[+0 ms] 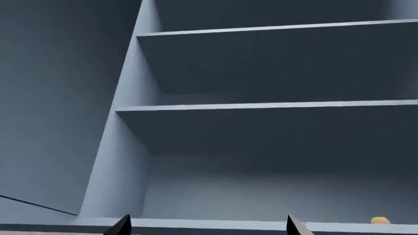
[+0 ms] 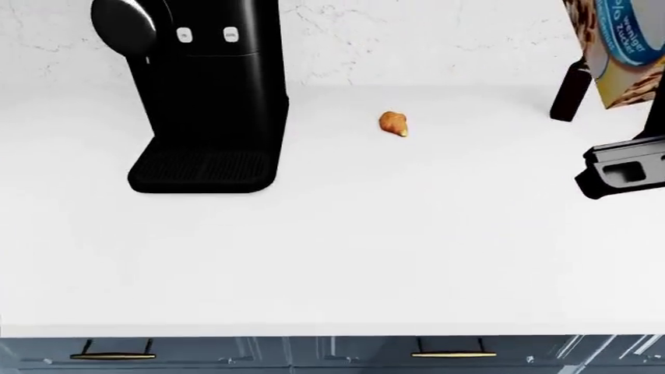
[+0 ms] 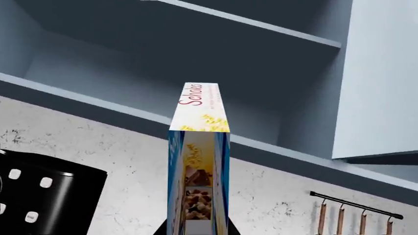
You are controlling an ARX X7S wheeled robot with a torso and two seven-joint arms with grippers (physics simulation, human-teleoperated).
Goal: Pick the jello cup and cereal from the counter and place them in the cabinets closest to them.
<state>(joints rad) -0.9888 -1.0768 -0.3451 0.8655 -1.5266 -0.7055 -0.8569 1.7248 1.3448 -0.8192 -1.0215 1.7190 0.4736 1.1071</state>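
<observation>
Right wrist view: the right gripper (image 3: 196, 230) is clamped on the cereal box (image 3: 197, 161). Its dark jaws show only at the base of the box, one on each broad face, with the narrow side panel facing the camera. The box stands upright in the grip, its top end level with the lower edge of an open upper cabinet (image 3: 196, 54). The cabinet interior is dark blue-grey, with one shelf (image 3: 261, 27) visible and its door (image 3: 382, 78) swung open. Below the cabinet lies a marbled white backsplash (image 3: 117, 147) carrying a rail of hanging utensils (image 3: 356, 213). A black appliance (image 3: 39, 196) shows at the frame edge.

Head view: the same cereal box (image 2: 618, 51) appears at the upper right, raised clear of the counter (image 2: 343, 249), with the dark right arm (image 2: 624, 167) beneath it. A black coffee machine (image 2: 202, 93) stands on the counter at the left. A small orange item (image 2: 393, 123) lies alone near the backsplash. A dark bottle (image 2: 569, 92) stands beside the box. Drawer fronts with brass handles (image 2: 452, 354) run below the counter edge. The jello cup does not appear in this view.

Left wrist view: the left gripper (image 1: 209, 226) has its two fingertips (image 1: 121, 225) set wide apart, holding and touching nothing. It faces a second open cabinet (image 1: 274, 137) with two shelves. The small orange-yellow jello cup sits near the cabinet floor's front edge.
</observation>
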